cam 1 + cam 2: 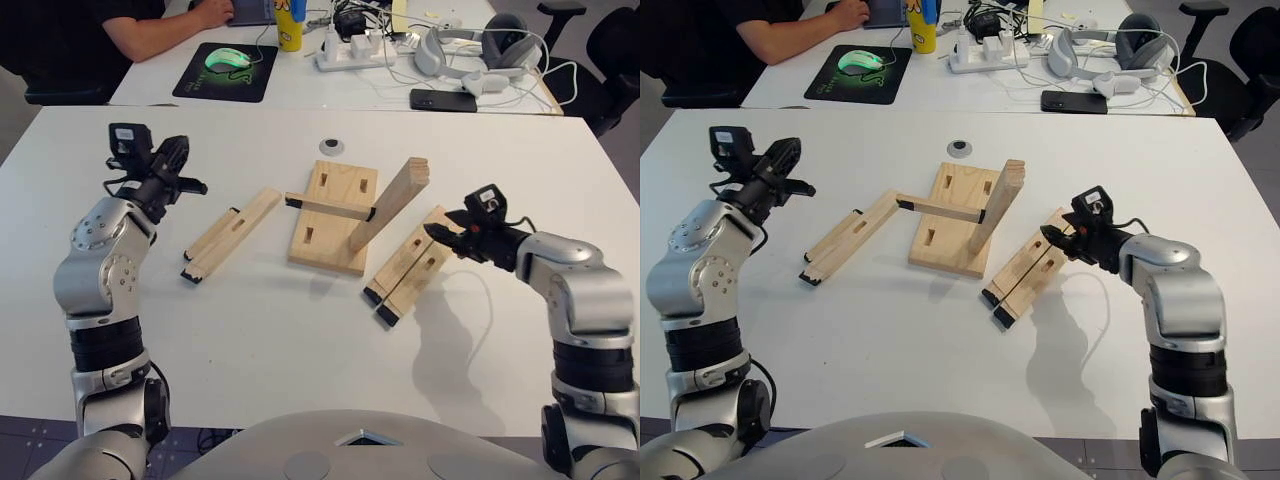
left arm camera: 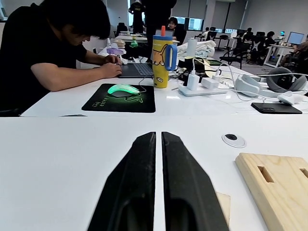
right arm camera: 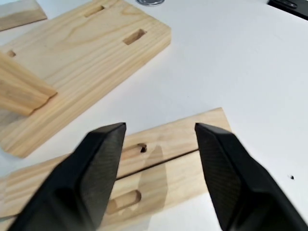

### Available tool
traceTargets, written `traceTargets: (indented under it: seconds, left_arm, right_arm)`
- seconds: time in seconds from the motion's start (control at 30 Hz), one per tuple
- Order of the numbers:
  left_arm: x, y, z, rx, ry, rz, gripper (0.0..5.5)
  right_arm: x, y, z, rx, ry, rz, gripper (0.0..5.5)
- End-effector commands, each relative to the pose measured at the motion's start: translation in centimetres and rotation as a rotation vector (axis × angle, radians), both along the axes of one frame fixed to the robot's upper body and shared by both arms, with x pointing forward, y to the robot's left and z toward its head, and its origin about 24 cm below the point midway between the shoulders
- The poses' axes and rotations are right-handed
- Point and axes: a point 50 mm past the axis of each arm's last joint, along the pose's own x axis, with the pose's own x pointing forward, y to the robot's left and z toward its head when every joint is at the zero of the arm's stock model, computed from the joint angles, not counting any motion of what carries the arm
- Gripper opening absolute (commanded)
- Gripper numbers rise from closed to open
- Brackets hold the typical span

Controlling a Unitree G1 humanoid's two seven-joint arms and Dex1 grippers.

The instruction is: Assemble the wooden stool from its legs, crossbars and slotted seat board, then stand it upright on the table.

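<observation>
The slotted seat board (image 1: 333,215) lies flat at the table's middle. One leg (image 1: 392,203) stands tilted in it, with a crossbar (image 1: 328,207) sticking out from it toward the left. Another leg and a shorter crossbar lie side by side to the board's left. A pair (image 1: 410,262) of legs lies to its right. My left gripper (image 1: 182,152) is shut and empty, held above the table left of the left pair; its fingers (image 2: 139,192) point past the board's corner (image 2: 279,187). My right gripper (image 3: 159,127) is open, just above the far end of the right pair (image 3: 168,168).
A round cable grommet (image 1: 331,146) sits behind the seat board. Beyond the table's far edge is a second desk with a mouse pad (image 1: 226,70), yellow cup (image 1: 290,25), power strip, headphones (image 1: 470,50) and phone. The near table surface is bare white.
</observation>
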Motion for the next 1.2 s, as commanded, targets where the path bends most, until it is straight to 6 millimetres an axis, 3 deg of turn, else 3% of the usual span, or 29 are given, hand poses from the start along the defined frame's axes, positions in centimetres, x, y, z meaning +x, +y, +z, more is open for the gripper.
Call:
traceTargets:
  seconds: [0.03, 0.2, 0.33, 0.47, 0.67, 0.9, 1.2]
  left_arm:
    - [-0.6, 0.7, 0.1, 0.005, -0.006, 0.033, 0.21]
    - [-0.3, 0.3, 0.4, -0.006, -0.013, 0.018, 0.21]
    - [-0.2, 0.1, 0.4, -0.002, -0.005, -0.001, 0.21]
    - [-0.2, 0.1, 0.3, -0.004, 0.004, -0.009, 0.21]
    - [-0.3, -0.3, 0.0, -0.010, 0.020, -0.030, 0.21]
    - [-0.3, -0.2, 0.2, -0.002, 0.019, -0.027, 0.21]
    - [0.8, -0.8, 0.6, 0.014, 0.024, -0.084, 0.21]
  right_arm:
    - [-1.1, -0.9, 0.2, -0.067, 0.078, 0.020, 2.94]
    - [-2.7, -0.8, -1.9, -0.122, 0.194, 0.069, 2.94]
    - [-3.8, 0.3, -2.7, -0.127, 0.227, 0.145, 2.94]
    - [-3.8, 1.4, -2.6, -0.101, 0.216, 0.193, 2.94]
    - [-3.6, 2.8, -1.0, -0.035, 0.137, 0.292, 2.94]
    - [-3.8, 4.9, -2.0, -0.091, 0.114, 0.482, 2.94]
    - [-5.4, 4.1, -4.2, -0.263, 0.190, 0.501, 2.94]
